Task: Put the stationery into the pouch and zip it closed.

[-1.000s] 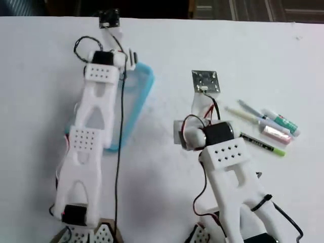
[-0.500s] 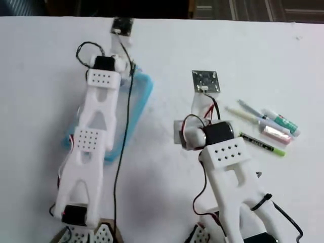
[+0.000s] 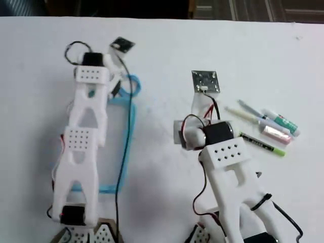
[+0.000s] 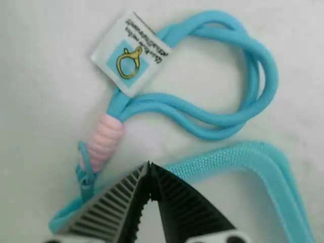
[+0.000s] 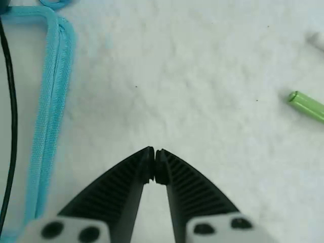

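Jaws: both pairs are closed tip to tip.
Left gripper (image 4: 150, 169): clenched on the woven edge of the pouch (image 4: 243, 152), just beside the pink bead (image 4: 104, 142) of the zip pull. Only the very tips seem to bite.
Right gripper (image 5: 153, 164): clenched on nothing, over bare table (image 5: 202, 61) between the pouch and the green pen (image 5: 306, 104).
Pouch position: flat on the table under the left arm, with its corded end away from the arm's base.
Stationery (image 3: 266, 126): a small cluster of pens and tubes beyond the right arm, well apart from the pouch, with none inside yet.
Risk, slip: such a shallow pinch on thin fabric may let go if the pouch drags on the table.
Risk, snag: the cord loop (image 4: 253, 76) and the black cable (image 5: 11, 126) lying across the pouch could catch a finger or tug the pouch askew.
Risk, roll: the pens are slim and round, so a nudge from shut fingers would likely scatter them.
Materials, pouch: soft blue ribbed webbing around a pale, see-through panel, limp rather than stiff.
Materials, cord: smooth, rounded and doubled into a loop, with a flat square tag (image 4: 130, 53).
Materials, bead: ridged and matte.
Materials, fingers: dark and ribbed.
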### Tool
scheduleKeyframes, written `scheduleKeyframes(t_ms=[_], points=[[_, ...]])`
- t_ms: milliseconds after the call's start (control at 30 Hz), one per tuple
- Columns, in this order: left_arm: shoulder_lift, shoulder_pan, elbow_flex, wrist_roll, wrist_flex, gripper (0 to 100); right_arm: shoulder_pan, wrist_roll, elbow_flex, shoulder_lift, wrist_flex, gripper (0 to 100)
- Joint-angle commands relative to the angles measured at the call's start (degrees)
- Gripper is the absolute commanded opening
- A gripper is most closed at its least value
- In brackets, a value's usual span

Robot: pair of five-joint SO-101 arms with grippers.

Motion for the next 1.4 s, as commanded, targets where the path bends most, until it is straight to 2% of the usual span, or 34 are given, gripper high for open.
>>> scheduleKeyframes(t_ms=[0, 167, 333, 400, 467, 533, 567, 700, 800, 900, 1167, 1367], points=[[-10.07, -3.12, 11.08, -0.26, 0.88, 2, 0.4, -0.26, -2.64, 0.13, 0.22, 2.2], [-25.54, -1.98, 23.82, 0.0, 0.53, 2, -0.13, -0.18, -2.73, 0.22, -1.19, 5.1], [-38.02, 4.09, 26.9, 9.67, -0.35, 2, -0.92, -0.18, -2.73, 0.22, -3.21, 21.4], [-42.07, 5.05, 26.9, 13.1, 0.09, 2, -2.33, -0.18, -2.81, 0.22, -2.86, 24.9], [-45.76, 3.21, 26.64, 18.46, 0.18, 2, -3.12, -0.18, -2.81, 0.22, -2.86, 25.1], [-48.75, -3.74, 26.46, 25.67, -0.7, 2, -3.03, -0.18, -4.31, 0.22, -2.51, 25.1], [-49.98, -7.16, 26.73, 26.55, -0.88, 2, -3.03, -0.18, -5.8, 0.22, -1.45, 25.1], [-54.64, -17.54, 30.33, 26.46, 0.88, 2, -4.26, 0.0, -17.05, 2.68, 5.93, 25.1], [-59.91, -23.25, 38.07, 22.51, 0.53, 2, -7.52, 5.27, -27.52, 10.07, 13.93, 25.1], [-66.59, -27.12, 46.42, 19.08, 0.09, 2, -11.38, 6.77, -37.36, 19.56, 17.98, 25.1], [-88.4, -31.6, 75.96, 10.55, -11.25, 2, -15.6, 7.03, -60.57, 48.75, 18.15, 25.1], [-100.35, -35.21, 98.37, 9.85, -19.87, 2, -15.69, 6.95, -82.02, 70.46, 15.69, 25.1]])
